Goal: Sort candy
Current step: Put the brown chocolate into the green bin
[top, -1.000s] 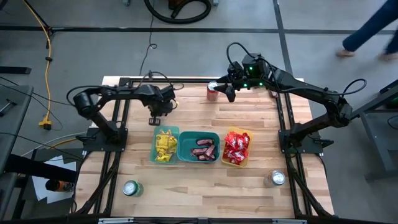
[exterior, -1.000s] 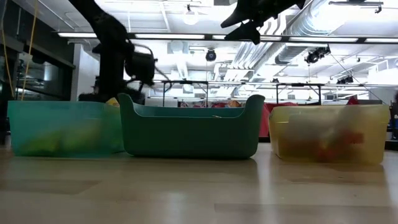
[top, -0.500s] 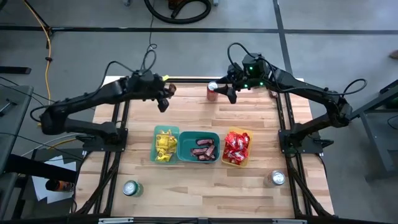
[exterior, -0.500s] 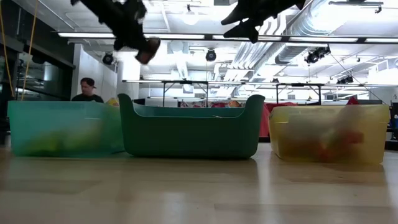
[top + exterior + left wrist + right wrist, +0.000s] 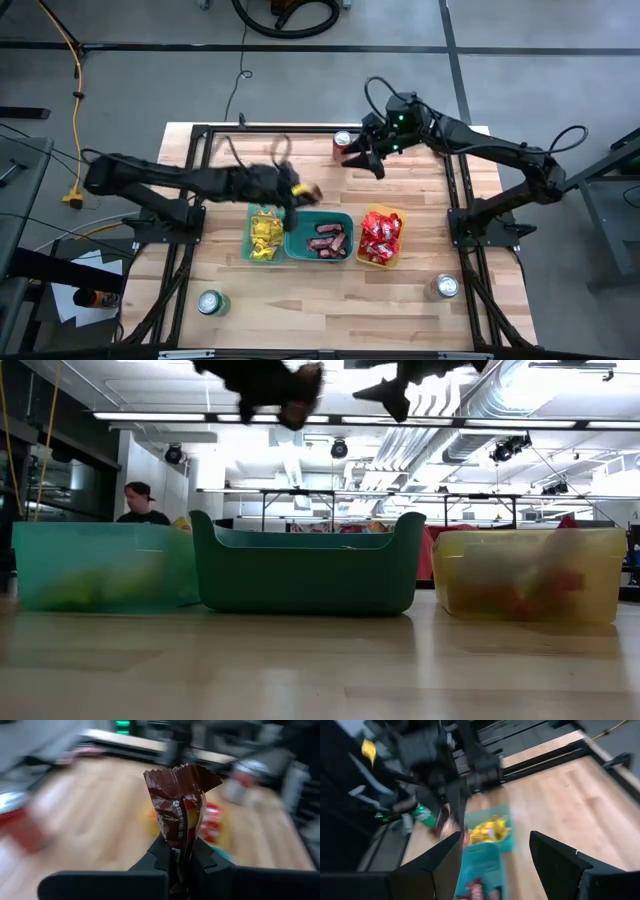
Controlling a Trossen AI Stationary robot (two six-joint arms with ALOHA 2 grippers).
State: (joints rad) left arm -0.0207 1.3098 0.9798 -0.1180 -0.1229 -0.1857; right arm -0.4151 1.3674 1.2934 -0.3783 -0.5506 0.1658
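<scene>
1. My left jaws are clamping a dark brown bar (image 5: 181, 805), pinched upright between the two fingers (image 5: 160, 851); in the left wrist view its crimped top edge is standing clear above them.
2. My right jaws are standing wide apart with nothing between them. The right gripper (image 5: 362, 157) is hanging above the far edge of the table (image 5: 420, 190), just beside the red drink can (image 5: 342, 141), as it did a second ago.
3. My left gripper (image 5: 298, 194) is now sitting over the seam between the light green bin (image 5: 249, 236) and the teal bin (image 5: 347, 218). Half a second ago it was up at the far edge of the table; it is swinging back toward the bins with the bar in hand.
4. In the low view, the left gripper (image 5: 290, 395) is riding well above the bin rims, so the bar is not yet down at release height.
5. The sorted candy is lying as follows: yellow packets (image 5: 265, 232) in the light green bin, brown bars (image 5: 327, 240) in the teal bin, red packets (image 5: 380, 235) in the yellow bin (image 5: 398, 262).
6. I am judging this as the carry stage of one sort cycle. The held bar matches the teal bin's contents, so the gripper needs to shift a little further over that bin before opening.
7. Risk: releasing here, over the shared rim, could drop the bar among the yellow packets.
</scene>
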